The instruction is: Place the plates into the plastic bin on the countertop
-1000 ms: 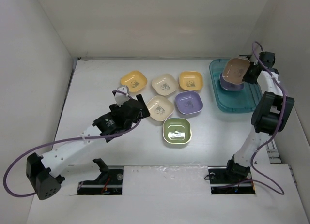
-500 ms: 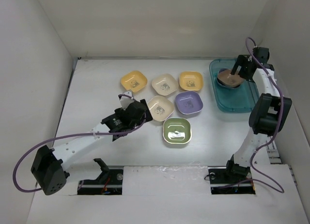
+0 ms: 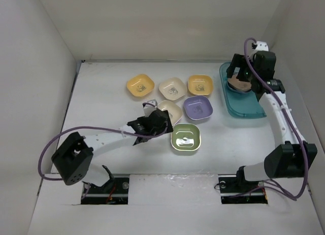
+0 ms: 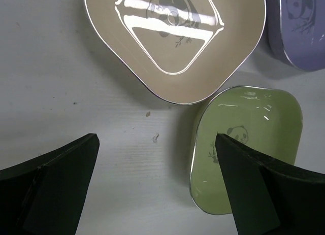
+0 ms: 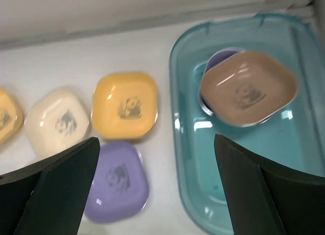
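Six plates lie on the countertop (image 3: 101,118): yellow (image 3: 140,85), cream (image 3: 172,88), yellow-orange (image 3: 200,85), purple (image 3: 197,108), green (image 3: 186,138) and a second cream one (image 3: 170,109). My left gripper (image 4: 156,139) is open and low over the counter. Its right finger is over the green plate (image 4: 249,143), and the cream plate (image 4: 175,42) lies just ahead. The teal plastic bin (image 3: 249,107) holds a brown plate (image 5: 249,88) lying on a purple one (image 5: 218,60). My right gripper (image 5: 156,139) hangs open and empty above the bin's left rim (image 5: 185,159).
White walls close in the countertop on the left, back and right. The bin sits against the right wall. The left arm (image 3: 106,141) stretches low across the front of the counter, and both bases stand at the near edge.
My right gripper opened, left the brown plate on the purple one in the bin, and lifted away. My left gripper moved right, towards the nearer cream plate and the green plate.
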Controlling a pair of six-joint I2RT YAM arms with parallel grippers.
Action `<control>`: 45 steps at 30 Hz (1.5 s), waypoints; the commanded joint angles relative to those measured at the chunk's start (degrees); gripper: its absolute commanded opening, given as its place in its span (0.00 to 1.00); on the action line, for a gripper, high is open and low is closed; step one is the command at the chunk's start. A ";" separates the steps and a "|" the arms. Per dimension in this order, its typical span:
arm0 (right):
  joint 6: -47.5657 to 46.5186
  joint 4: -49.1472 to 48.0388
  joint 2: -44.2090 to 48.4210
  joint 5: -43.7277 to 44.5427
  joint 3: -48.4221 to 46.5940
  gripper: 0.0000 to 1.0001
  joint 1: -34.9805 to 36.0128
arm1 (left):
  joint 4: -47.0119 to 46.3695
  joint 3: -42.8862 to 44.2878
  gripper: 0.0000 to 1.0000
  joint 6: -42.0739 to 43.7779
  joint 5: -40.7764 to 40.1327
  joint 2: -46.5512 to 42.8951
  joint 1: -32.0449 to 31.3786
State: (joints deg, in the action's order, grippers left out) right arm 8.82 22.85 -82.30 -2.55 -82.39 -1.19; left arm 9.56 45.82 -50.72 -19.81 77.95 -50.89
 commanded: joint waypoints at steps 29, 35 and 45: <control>-2.49 -9.39 18.65 -11.68 23.05 1.00 7.52 | 16.69 19.46 0.00 -12.03 -8.30 17.06 -18.88; -4.51 -9.40 22.97 -19.50 26.31 1.00 9.18 | 33.03 32.56 0.00 -15.89 -19.37 12.06 -19.59; -4.17 -10.71 22.45 -24.42 29.48 0.98 14.63 | 23.24 40.74 0.00 -0.62 -23.09 10.47 -11.07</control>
State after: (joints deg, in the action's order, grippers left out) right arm 4.51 16.43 -58.98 -23.35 -53.89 12.23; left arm 35.92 84.36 -57.21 -40.47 90.59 -62.48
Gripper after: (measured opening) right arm 0.991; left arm 0.028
